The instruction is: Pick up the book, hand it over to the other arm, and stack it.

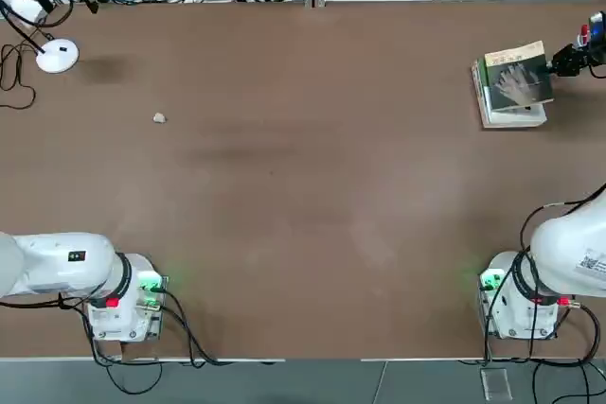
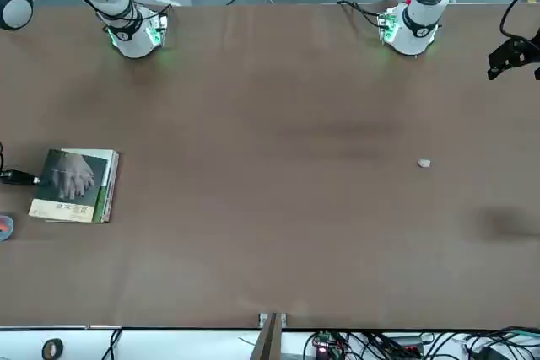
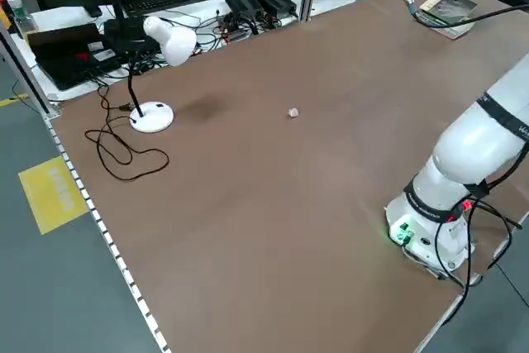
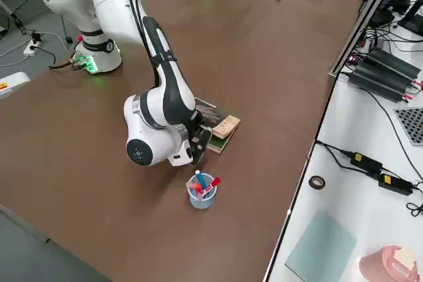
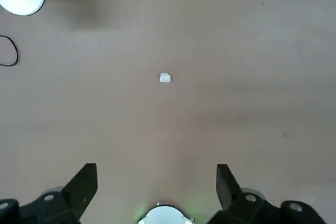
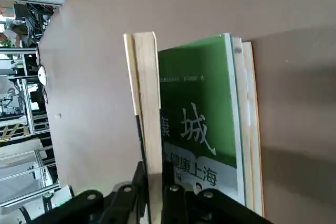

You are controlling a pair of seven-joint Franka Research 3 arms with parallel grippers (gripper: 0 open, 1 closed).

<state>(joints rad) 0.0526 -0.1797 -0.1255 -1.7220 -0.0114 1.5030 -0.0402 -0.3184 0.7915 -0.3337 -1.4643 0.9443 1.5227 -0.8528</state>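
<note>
- Book (image 1: 517,77), thin, dark grey cover with a pale hand and a tan band along one edge, lies at the far right of the desk (image 1: 303,186) in the top view, on top of a thicker green-and-white book (image 6: 202,114).
- Right gripper (image 1: 566,60) is at the thin book's outer edge; the right wrist view shows its jaws shut on that edge, the book seen edge-on and lifted off the lower cover on that side.
- Right gripper body is cut off by the frame edge in the top and front views; in the right side view the arm's own wrist housing hides the grip.
- Writing on the tan band is too small to read in any view.
- Green-and-white book's cover carries large white Chinese characters, partly readable in the right wrist view: "城" on the green, "健康上海" on the white strip; the rest is hidden behind the raised book and the jaws.
- Left gripper (image 5: 157,190) hangs over bare desk near its own base, jaws wide and holding nothing.
- Small pale scrap (image 5: 165,78) lies on the desk ahead of the left gripper; what it is cannot be made out.
- White desk lamp (image 3: 161,47) stands at the far left corner.
- Blue cup of pens (image 4: 201,193) stands just beside the books, seen whole only in the right side view.
</note>
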